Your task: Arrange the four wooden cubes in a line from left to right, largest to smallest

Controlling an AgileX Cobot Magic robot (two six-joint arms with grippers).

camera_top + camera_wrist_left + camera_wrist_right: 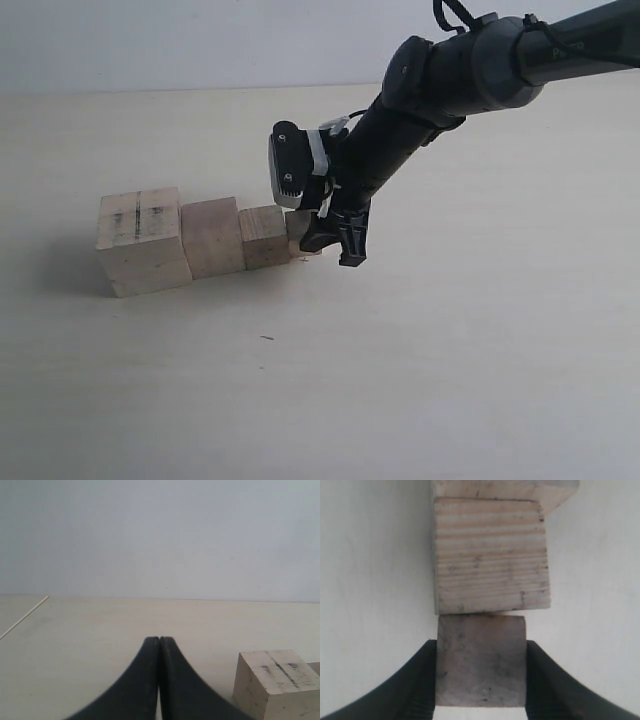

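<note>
The left gripper hung with jaws pressed together on nothing well away from the largest cube, which touched the second cube and third cube in a row toward the left edge of the bench, while the right gripper, its arm slanting down from the far right corner, clamped the smallest cube just beside the third.

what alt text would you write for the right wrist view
The right gripper clamps the smallest cube between its black fingers on a pale table. A larger cube with clear grain sits close against it, and part of a third cube shows beyond.
</note>
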